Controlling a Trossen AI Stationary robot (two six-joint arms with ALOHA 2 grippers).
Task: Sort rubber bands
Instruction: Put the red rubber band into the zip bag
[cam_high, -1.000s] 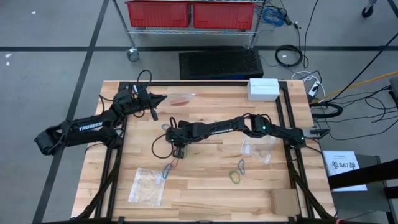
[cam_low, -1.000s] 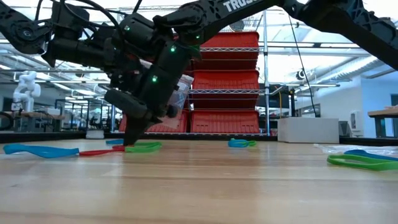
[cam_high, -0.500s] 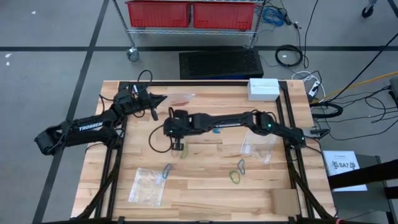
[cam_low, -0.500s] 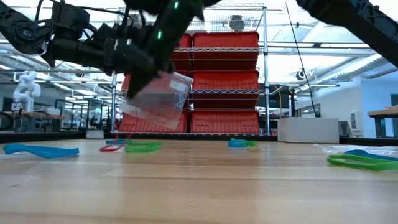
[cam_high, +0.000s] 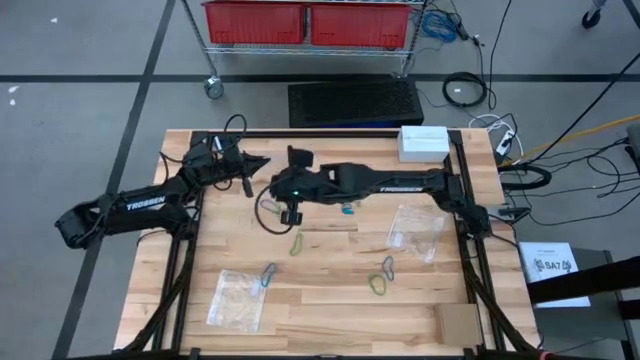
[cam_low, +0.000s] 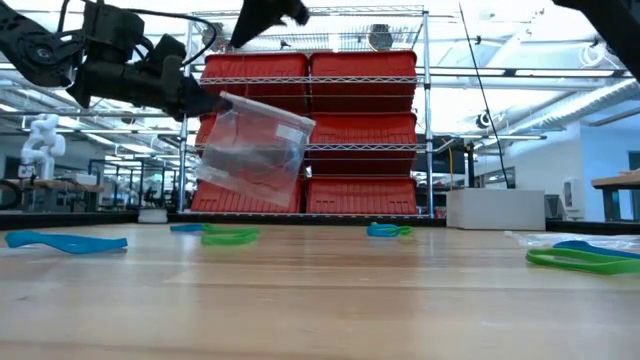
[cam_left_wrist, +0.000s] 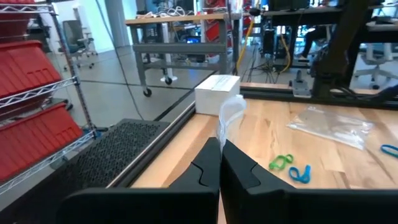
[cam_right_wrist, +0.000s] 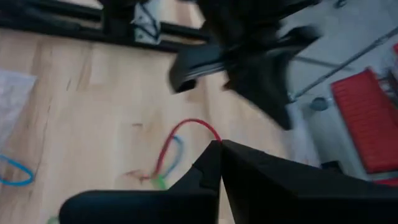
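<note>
My left gripper (cam_high: 262, 160), at the far left of the table, is shut on a clear plastic bag (cam_low: 255, 150) held above the wood. My right gripper (cam_high: 290, 217) hangs high over the table's middle and is shut on a red rubber band (cam_right_wrist: 186, 127). Other rubber bands lie flat on the table: a green one (cam_high: 297, 243), a blue one (cam_high: 268, 275), a green and blue pair (cam_high: 380, 282), and one near the centre (cam_high: 347, 210). The low view shows the left gripper with the bag, and the right gripper's edge at its top. My left gripper pinches the bag's top edge (cam_left_wrist: 225, 134) between its two fingers. The fingers point level, coming from the table's left. The bag hangs tilted below and beside them, clear of the table. My right gripper pinches one end of the red band (cam_right_wrist: 211, 135) at its fingertips, slanting down from above. The band hangs below as a slack loop, lifted off the wood.
Two more clear bags lie flat, one at the near left (cam_high: 235, 298) and one at the right (cam_high: 415, 228). A white box (cam_high: 423, 142) stands at the far right corner. Black rails run along the table's left, right and far edges.
My right gripper has risen steeply from the bands on the table and gone toward the far edge and the hanging bag, tipping less steeply down. The red band has left the table with it; the blue and green bands stayed down.
</note>
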